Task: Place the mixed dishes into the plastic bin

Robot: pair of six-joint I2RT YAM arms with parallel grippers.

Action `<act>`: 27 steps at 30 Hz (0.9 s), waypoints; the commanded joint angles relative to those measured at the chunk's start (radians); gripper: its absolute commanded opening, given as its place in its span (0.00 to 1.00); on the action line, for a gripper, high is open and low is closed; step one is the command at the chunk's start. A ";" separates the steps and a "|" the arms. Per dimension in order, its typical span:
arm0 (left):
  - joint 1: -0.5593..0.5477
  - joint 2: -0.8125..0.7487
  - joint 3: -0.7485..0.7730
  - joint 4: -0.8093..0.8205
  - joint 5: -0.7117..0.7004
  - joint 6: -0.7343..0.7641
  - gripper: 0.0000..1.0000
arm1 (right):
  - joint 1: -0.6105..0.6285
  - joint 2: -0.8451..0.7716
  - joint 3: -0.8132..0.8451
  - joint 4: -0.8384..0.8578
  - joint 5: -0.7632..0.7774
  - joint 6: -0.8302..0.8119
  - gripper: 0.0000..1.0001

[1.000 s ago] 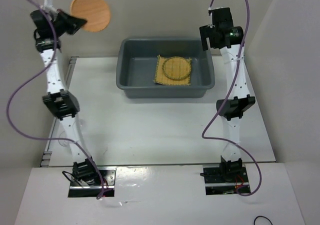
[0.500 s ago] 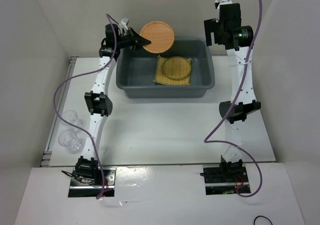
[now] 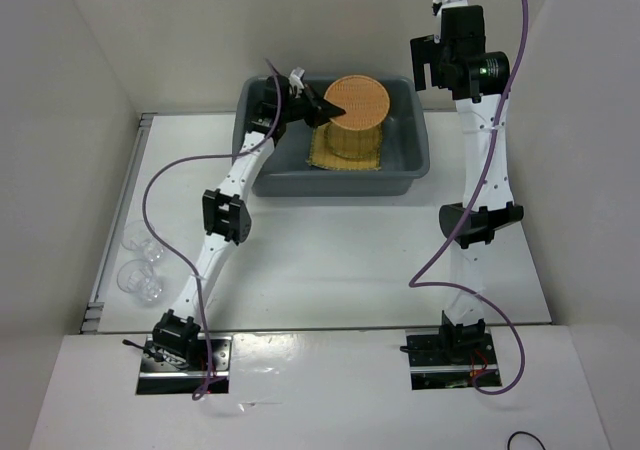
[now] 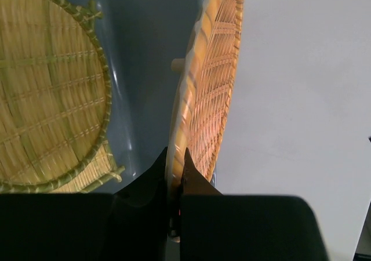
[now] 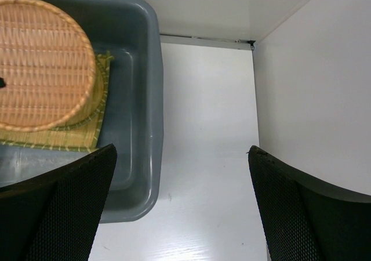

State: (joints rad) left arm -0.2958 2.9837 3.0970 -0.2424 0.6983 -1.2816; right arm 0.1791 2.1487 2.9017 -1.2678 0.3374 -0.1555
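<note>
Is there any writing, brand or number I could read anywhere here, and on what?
None can be read. The bin, orange tray, mat, glasses and left arm show no lettering, labels or numbers in any view; the white lettering on the right gripper is too small to read.

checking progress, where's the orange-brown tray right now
In the top view the orange-brown tray hangs over the plastic bin at far centre, its rim in the left gripper's jaws, above the tan mat and yellow tray.
</note>
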 commanded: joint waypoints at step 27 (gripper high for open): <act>-0.014 0.156 0.037 0.063 -0.148 -0.151 0.08 | 0.010 0.025 0.022 0.039 0.014 -0.018 0.98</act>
State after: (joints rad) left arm -0.3084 3.0863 3.1027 -0.2230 0.5465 -1.4399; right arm 0.1791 2.1582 2.8979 -1.2675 0.3515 -0.1692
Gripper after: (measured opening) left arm 0.075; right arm 0.983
